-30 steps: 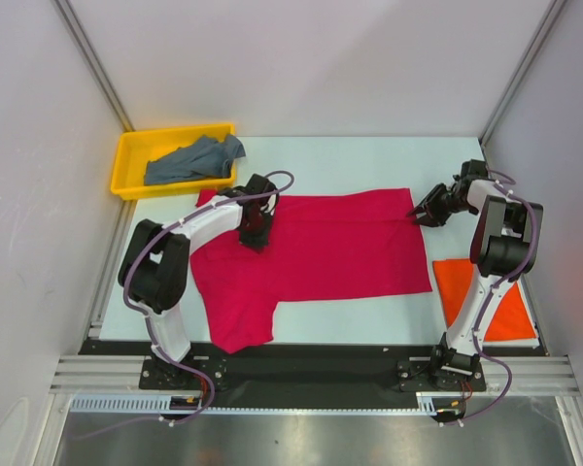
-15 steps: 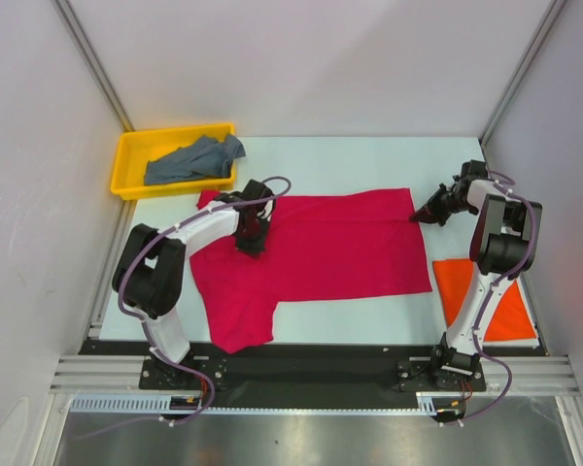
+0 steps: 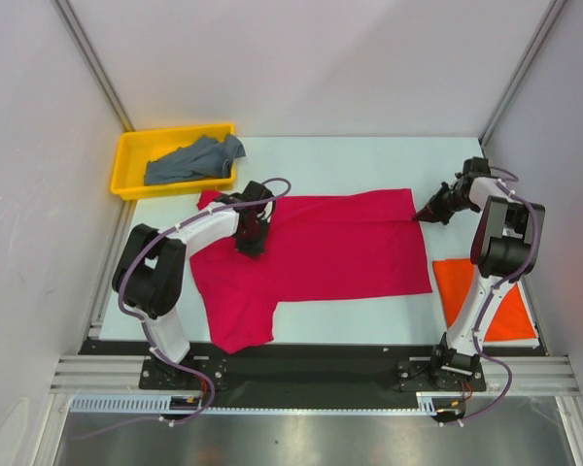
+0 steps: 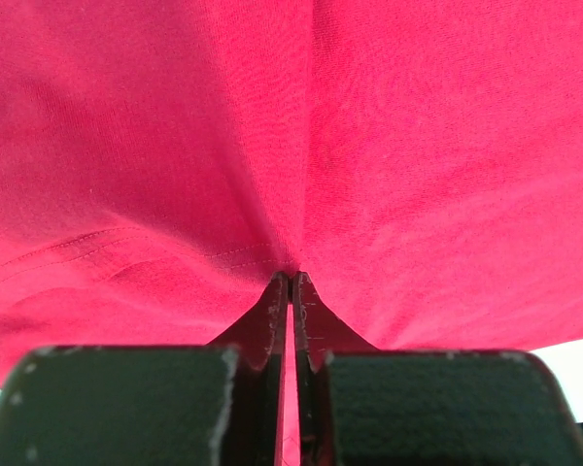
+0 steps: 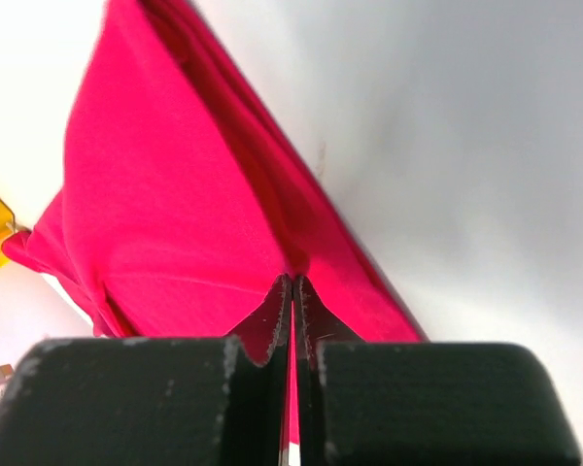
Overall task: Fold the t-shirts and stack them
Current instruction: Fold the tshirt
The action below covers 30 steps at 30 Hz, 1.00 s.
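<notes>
No readable text, label, brand, number or sign in any view. Nothing legible on crimson-pink t-shirt (image 3: 340, 243), orange-red t-shirt (image 3: 515, 316), grey-blue t-shirt (image 3: 189, 160) or yellow tray (image 3: 175, 130).

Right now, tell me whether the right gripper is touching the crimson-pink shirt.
Touching. The right wrist view shows the right gripper shut on the crimson-pink shirt, with a fold of the cloth pinched between its closed jaws.

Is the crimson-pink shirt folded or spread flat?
Partly folded: the crimson-pink shirt lies across the table, far side folded over, sleeve sticking out nearward; left gripper and right gripper each pinch its cloth.
</notes>
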Tool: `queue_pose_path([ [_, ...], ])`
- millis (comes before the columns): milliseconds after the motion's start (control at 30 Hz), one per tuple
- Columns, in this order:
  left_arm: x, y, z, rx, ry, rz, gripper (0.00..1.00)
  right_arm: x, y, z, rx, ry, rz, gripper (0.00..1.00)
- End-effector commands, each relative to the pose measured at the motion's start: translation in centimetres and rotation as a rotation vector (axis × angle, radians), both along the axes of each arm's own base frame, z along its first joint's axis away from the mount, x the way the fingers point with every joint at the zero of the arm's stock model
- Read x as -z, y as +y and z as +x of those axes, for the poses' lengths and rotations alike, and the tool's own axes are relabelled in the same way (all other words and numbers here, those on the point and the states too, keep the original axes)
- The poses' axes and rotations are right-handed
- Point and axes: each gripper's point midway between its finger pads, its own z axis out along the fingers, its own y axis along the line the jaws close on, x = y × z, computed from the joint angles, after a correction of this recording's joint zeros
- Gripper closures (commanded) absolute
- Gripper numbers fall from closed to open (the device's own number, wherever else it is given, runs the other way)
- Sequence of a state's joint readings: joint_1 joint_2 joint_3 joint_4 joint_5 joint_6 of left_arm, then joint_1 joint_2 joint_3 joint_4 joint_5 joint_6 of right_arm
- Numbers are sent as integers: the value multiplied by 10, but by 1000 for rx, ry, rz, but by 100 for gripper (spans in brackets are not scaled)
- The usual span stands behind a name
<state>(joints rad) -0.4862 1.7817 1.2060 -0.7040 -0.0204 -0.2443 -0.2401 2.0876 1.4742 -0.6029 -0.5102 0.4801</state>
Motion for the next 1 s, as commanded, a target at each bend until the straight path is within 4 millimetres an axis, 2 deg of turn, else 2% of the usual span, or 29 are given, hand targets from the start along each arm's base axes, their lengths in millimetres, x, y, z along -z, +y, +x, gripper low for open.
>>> queue_pose_path([
  [0,-13,-7,8,13,-43,-21,95,-38,-15,13,-4,-98,-65,100],
  [133,-14,-8,10,15,-45,-23,95,-44,-16,14,-5,-102,-64,100],
  [300,-18,-5,12,11,-55,-26,97,-41,-15,10,-15,-83,-63,100],
  [433,-23,3,14,-2,-60,-24,98,-44,-28,17,-15,-105,-101,100],
  [500,-25,3,14,5,-64,-26,98,-31,-27,15,-29,-62,-83,100],
  [600,-27,-2,11,21,-55,-55,98,-23,-22,17,-41,-52,-63,100],
  [633,-26,-3,10,24,-48,-59,97,-20,-21,17,-39,-48,-60,96],
  [700,-24,-5,7,33,-29,-77,85,-17,-19,15,-42,-39,-67,88],
  [733,-23,-6,6,34,-26,-79,75,-16,-19,13,-42,-30,-69,85],
  [767,-26,-5,4,34,-33,-81,57,-17,-21,13,-48,-31,-78,77],
  [833,-35,-3,5,32,-59,-85,43,-21,-27,6,-54,-16,-114,67],
  [867,-52,-1,8,20,-103,-98,36,-22,-29,2,-64,-6,-134,64],
  [900,-60,4,5,4,-112,-85,35,-23,-31,-10,-88,30,-186,62],
  [967,-82,14,5,-87,-142,-125,34,-50,-27,-20,-121,-4,-282,55],
])
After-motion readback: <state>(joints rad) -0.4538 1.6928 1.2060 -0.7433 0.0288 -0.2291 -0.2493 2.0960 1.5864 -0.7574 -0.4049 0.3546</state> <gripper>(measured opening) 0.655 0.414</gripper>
